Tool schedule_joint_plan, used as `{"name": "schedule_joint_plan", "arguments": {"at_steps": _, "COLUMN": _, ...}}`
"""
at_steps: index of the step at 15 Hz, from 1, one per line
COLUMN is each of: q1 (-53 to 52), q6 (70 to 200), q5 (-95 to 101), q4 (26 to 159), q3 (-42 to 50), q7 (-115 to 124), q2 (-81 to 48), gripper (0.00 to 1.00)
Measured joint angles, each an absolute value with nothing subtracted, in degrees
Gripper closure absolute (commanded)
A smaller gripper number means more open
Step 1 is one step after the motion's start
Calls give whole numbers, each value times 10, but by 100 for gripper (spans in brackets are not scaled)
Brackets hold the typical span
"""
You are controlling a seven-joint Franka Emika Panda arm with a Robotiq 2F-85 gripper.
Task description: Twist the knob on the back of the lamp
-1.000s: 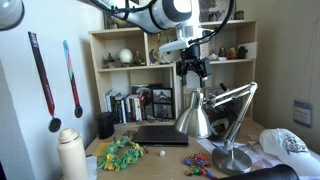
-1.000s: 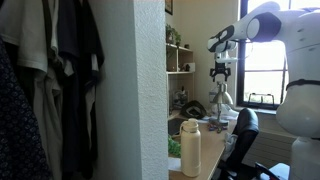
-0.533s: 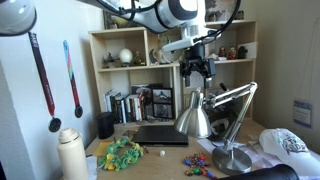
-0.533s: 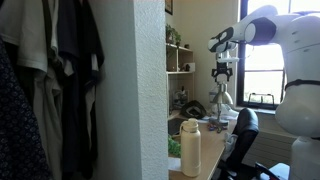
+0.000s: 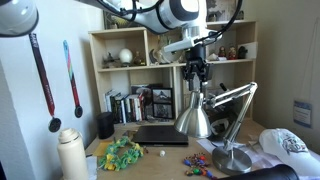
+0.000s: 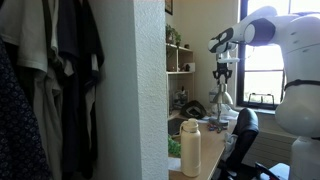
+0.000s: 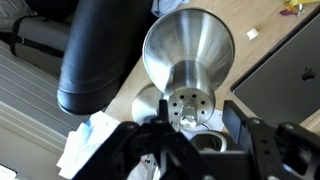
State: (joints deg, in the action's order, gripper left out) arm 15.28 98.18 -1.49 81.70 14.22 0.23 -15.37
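The hand [image 5: 197, 78] has sunk a little and drawn its fingers in from their wider spread. It now hangs just above the knob [image 7: 187, 110], at the narrow top of the lamp [image 5: 194, 118], which stands near the front edge of the counter [image 5: 170, 150]. The grasp looks close. All three views show the jaws part-open, straddling the knob without touching. In both exterior views the lamp's narrow top can be seen between the fingers.

One silver lamp [image 5: 196, 118]; beside the lamp one dark laptop [image 5: 160, 135]; farther from the lamp one white bottle [image 5: 70, 155] and two hanging ribbons [image 5: 41, 78]; behind the lamp one bookshelf [image 5: 140, 45]
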Motion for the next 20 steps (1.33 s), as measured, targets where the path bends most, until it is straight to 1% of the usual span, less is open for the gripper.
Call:
{"name": "schedule_joint_plan", "arguments": {"at_steps": 1, "q1": 153, "q6": 982, "q5": -15, "q4": 817, "q3": 142, "q7": 2, "q2": -154, "gripper": 80}}
{"name": "schedule_joint_plan", "arguments": {"at_steps": 2, "q1": 153, "q6": 982, "q5": -15, "q4": 816, "q3": 142, "q7": 2, "q2": -154, "gripper": 89}}
{"name": "schedule_joint_plan", "arguments": {"at_steps": 4, "q1": 153, "q6": 982, "q5": -18, "q4": 813, "q3": 142, "q7": 3, "q2": -154, "gripper": 100}}
{"name": "schedule_joint_plan", "arguments": {"at_steps": 5, "q1": 154, "q6": 982, "q5": -18, "q4": 811, "q3": 142, "q7": 3, "q2": -154, "gripper": 100}}
{"name": "schedule_joint_plan", "arguments": {"at_steps": 6, "q1": 155, "q6": 982, "q5": -18, "q4": 809, "q3": 142, "q7": 3, "q2": -155, "gripper": 96}}
{"name": "schedule_joint_plan", "arguments": {"at_steps": 15, "q1": 159, "q6": 982, "q5": -23, "q4": 806, "q3": 139, "q7": -3, "q2": -156, "gripper": 96}}
{"name": "schedule_joint_plan", "arguments": {"at_steps": 20, "q1": 160, "q6": 982, "q5": -23, "q4": 803, "q3": 134, "q7": -46, "q2": -158, "gripper": 96}}
